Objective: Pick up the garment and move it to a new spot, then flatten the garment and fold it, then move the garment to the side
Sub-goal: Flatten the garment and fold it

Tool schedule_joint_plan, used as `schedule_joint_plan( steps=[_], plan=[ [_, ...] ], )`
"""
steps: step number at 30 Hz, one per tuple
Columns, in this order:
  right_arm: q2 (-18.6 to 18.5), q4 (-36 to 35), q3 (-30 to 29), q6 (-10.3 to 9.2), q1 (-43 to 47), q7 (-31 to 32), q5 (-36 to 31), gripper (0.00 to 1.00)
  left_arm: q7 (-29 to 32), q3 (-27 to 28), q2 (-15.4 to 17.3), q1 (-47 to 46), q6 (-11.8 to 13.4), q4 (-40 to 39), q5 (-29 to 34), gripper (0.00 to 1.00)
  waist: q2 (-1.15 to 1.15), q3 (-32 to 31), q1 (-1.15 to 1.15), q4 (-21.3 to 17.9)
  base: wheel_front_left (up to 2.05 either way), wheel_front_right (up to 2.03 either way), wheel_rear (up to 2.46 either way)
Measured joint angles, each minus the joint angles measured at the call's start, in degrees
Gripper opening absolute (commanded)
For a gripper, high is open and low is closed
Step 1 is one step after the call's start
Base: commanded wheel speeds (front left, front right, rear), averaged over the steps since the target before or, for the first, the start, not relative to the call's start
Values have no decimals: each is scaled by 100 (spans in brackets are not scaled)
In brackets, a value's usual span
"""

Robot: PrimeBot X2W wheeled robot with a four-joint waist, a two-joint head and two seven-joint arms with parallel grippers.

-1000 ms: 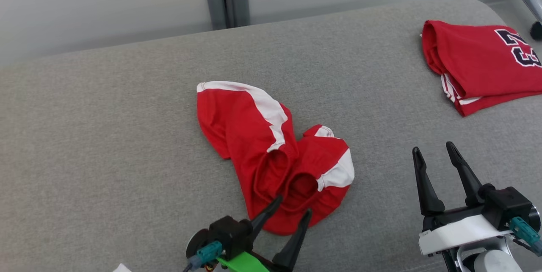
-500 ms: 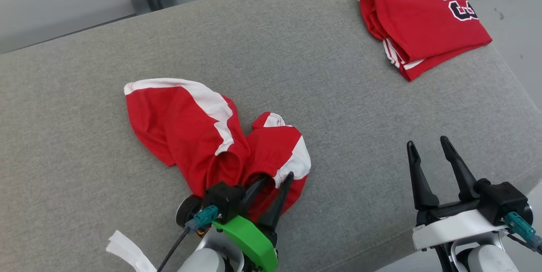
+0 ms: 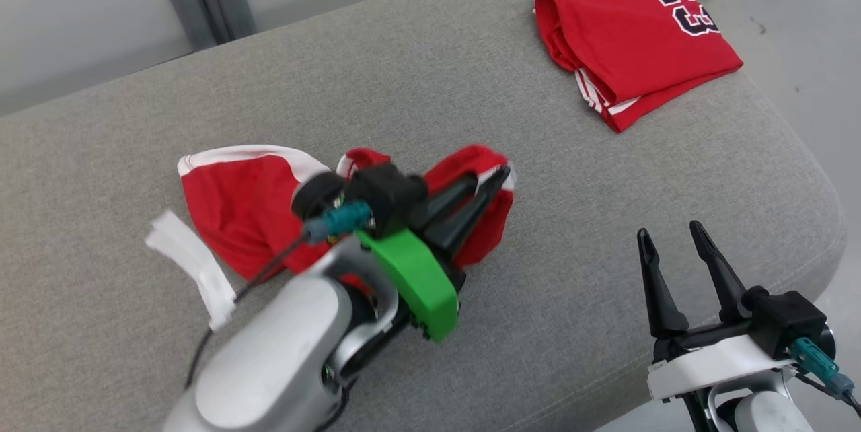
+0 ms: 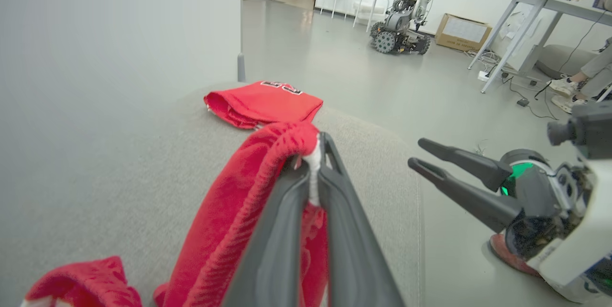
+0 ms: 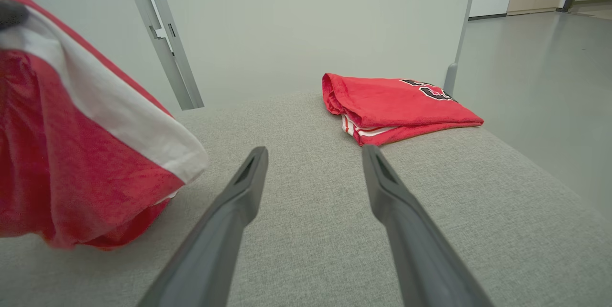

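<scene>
Garment (image 3: 229, 210): red with white bands, crumpled, left of centre in the head view. One end lies on the grey cushion (image 3: 403, 82); the other end is lifted and bunched at the fingertips of the left gripper (image 3: 494, 180).
Garment, left wrist view (image 4: 229, 211): a red fold drapes over the fingertips at frame centre and runs down to the lower left, with a white hem caught between the two fingers.
Garment, right wrist view (image 5: 71, 178): hangs at the left of the frame with a white band slanting across it; its lower edge is at the cushion surface.
Left gripper, grip (image 4: 318, 142): fingers pressed together, clamping the hem of the garment.
Left arm: pale forearm rising from the lower left of the head view, with a green piece (image 3: 417, 277) at the wrist and a white strip (image 3: 192, 264) beside it.
Right gripper (image 3: 670, 230): lower right of the head view, over the cushion's near edge, fingers spread wide and holding nothing, well apart from the garment.
Right gripper, other views: its fingers (image 5: 239, 202) frame bare cushion in its own view; at the right of the left wrist view (image 4: 418, 152) it also stands parted.
Folded jersey (image 3: 632, 48): red with dark numerals, flat on the cushion at the upper right of the head view, well apart from both grippers.
Background: another robot (image 4: 406, 10) and a cardboard box (image 4: 464, 32) at the top of the left wrist view.
</scene>
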Motion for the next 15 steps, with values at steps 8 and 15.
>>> schedule_joint_plan(
  steps=[8,15],
  plan=[
    [-201,-18,-124,0,137,0,-2,100,816,554,341,-1169,-1,-1073,-1535,0,0,-323,0,71,0,0,0],
    [-309,-127,-224,0,296,0,21,100,1002,1084,1333,514,547,-1788,-2239,0,0,-431,0,514,0,0,0]
  ],
)
